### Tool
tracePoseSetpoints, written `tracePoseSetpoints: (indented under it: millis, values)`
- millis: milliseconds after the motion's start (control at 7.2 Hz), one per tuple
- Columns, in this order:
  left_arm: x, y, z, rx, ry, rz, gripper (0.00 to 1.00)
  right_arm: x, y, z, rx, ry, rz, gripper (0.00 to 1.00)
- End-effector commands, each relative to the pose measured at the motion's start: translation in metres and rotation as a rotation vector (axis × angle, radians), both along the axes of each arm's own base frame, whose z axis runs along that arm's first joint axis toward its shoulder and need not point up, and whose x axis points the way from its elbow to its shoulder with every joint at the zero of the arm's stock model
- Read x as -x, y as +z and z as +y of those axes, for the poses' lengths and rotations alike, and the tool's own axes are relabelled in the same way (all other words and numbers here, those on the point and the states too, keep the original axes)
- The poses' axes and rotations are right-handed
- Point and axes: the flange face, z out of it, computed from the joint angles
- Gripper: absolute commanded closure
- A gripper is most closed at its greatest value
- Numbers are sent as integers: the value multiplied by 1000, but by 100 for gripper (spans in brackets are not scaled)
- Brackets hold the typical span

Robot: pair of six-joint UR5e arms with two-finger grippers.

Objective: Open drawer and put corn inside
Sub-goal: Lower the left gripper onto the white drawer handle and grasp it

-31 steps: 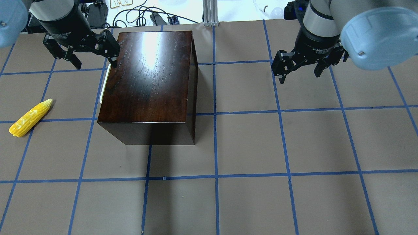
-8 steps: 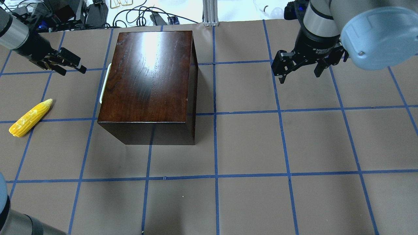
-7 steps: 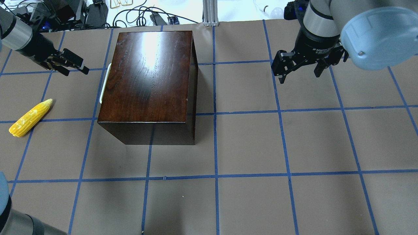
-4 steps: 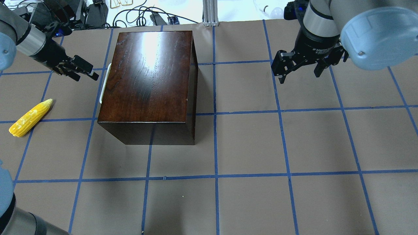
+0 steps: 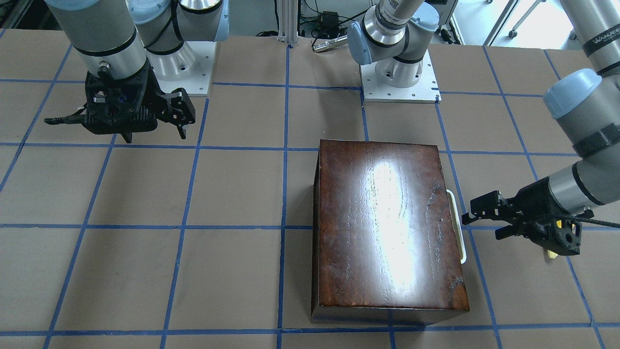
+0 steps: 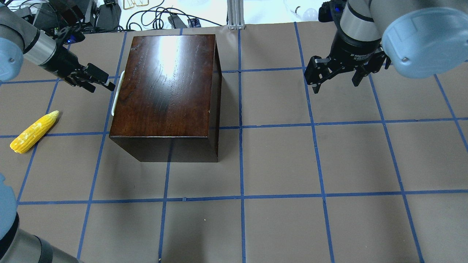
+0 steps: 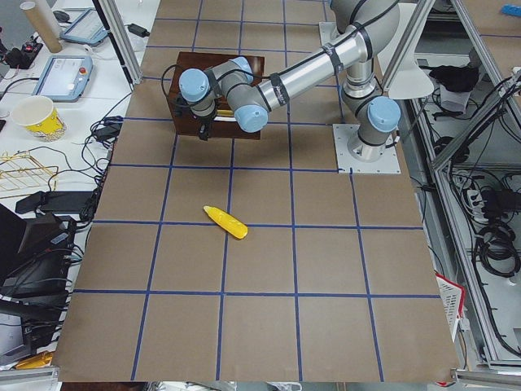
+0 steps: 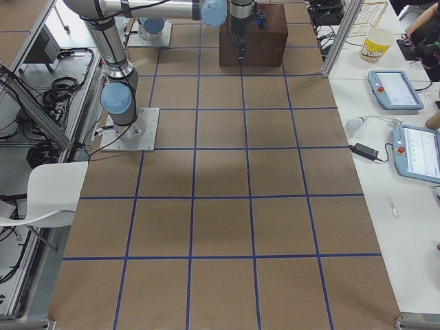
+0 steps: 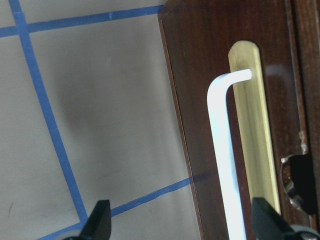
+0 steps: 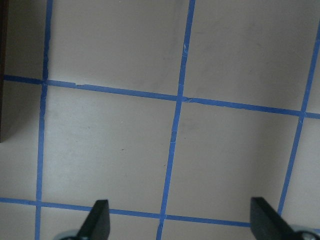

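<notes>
White handle [image 6: 116, 94] now lies just ahead of your left gripper [image 6: 109, 83], jaws spread, apparently not touching, so pulling the drawer [image 9: 200, 125] comes next.

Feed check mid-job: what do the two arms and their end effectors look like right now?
The left arm and right arm are silver-grey tubes with rounded pale-blue joint caps and black wrist collars. There is white lettering on the right collar and on a black band on the left arm. The left end effector and right end effector are black, each with two angular fingers.
</notes>
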Motion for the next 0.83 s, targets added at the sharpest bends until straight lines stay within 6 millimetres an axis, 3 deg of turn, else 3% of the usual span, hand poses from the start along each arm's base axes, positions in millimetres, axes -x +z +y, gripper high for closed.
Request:
tracePoseSetpoints:
  millis: [0, 694]
  values:
    - [3, -10, -4, -4, 6, 39, 0, 1, 0, 0, 0, -1, 0, 0]
    - [2, -29, -11, -18, 6, 49, 0, -1, -1, 0, -1, 2, 0, 0]
